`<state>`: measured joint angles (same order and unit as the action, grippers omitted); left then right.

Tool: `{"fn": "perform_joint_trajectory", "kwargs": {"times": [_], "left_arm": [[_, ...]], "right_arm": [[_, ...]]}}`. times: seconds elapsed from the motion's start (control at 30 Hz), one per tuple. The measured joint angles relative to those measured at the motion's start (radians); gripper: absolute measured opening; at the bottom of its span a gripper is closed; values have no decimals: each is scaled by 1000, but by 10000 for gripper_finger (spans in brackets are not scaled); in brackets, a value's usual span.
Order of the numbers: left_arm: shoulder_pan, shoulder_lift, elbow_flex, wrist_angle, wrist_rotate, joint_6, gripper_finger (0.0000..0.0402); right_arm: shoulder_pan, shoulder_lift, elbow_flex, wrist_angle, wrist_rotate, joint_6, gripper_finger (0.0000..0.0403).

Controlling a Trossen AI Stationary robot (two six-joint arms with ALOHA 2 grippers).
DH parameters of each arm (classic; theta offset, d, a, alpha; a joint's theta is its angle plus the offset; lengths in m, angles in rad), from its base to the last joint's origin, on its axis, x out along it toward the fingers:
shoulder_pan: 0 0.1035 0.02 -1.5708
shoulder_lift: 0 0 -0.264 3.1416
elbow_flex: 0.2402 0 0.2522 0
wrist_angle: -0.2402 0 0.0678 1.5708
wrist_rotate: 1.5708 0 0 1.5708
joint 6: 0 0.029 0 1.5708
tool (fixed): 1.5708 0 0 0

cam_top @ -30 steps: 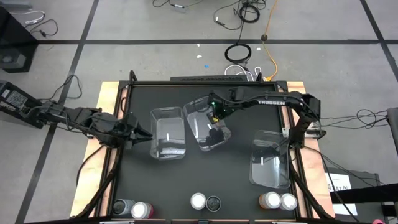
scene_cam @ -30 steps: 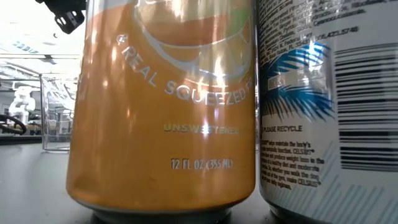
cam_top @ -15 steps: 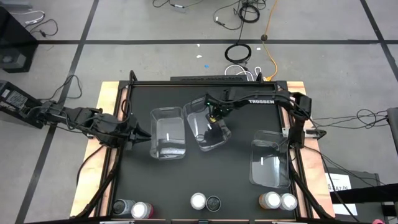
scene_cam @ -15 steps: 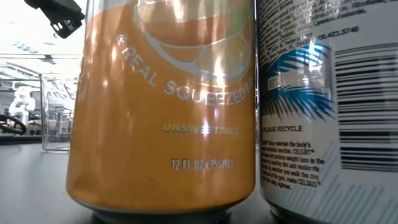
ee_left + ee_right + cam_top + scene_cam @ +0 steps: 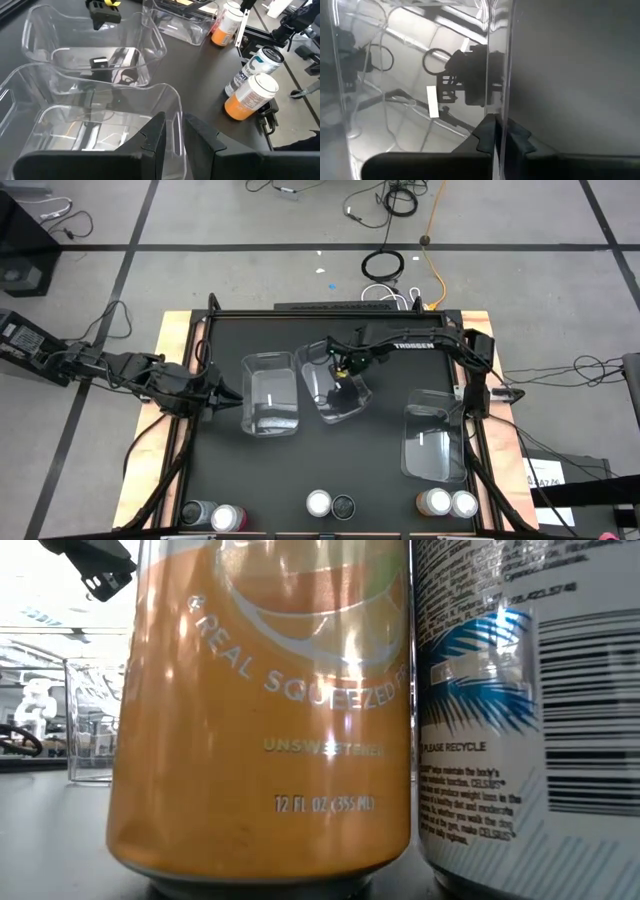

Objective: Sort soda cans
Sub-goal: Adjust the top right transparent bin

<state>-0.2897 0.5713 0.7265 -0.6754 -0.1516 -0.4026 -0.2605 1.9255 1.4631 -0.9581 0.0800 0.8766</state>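
Overhead, the black bench (image 5: 225, 470) carries three clear rectangular plastic bins and six upright soda cans with silvery round tops. The left bin (image 5: 270, 394) and the middle bin (image 5: 333, 383) stand side by side near the centre; the right bin (image 5: 435, 442) sits well apart, by the right edge.

The cans stand in three pairs along the near edge: a left pair (image 5: 212, 515), a centre pair (image 5: 331, 504) and a right pair (image 5: 448, 503). From above, can colours are hard to make out. The low view is filled by the centre pair: an orange can (image 5: 265, 710) beside a white can printed with a barcode (image 5: 525, 710), tops and bases cut off. In the left wrist view one further can (image 5: 226, 24) shows beyond the bins; the other is partly hidden.

The left hand (image 5: 228, 396) sits at the left bin's outer wall; in its wrist view the two dark fingers (image 5: 155, 136) stand slightly apart by that wall, not gripping the rim. The right hand (image 5: 345, 362) reaches over the middle bin's far rim; its fingers (image 5: 487, 131) pinch the clear wall edge-on. All six cans stand outside the bins.
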Motion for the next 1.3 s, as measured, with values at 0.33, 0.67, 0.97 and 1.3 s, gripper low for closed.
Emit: {"fn": "perform_joint_trajectory", "kwargs": {"times": [0.33, 0.67, 0.97, 1.3], "left_arm": [[0, 0, 0, 0, -3, 0, 73], [0, 0, 0, 0, -3, 0, 73], [0, 0, 0, 1, -3, 1, 73], [0, 0, 0, 1, -7, 43, 73]], "right_arm": [[122, 0, 0, -2, 84, 254, 2], [199, 0, -1, -7, 197, 539, 1], [252, 0, -2, -33, 209, 677, 0], [291, 0, -2, -61, 211, 756, 2]]}}
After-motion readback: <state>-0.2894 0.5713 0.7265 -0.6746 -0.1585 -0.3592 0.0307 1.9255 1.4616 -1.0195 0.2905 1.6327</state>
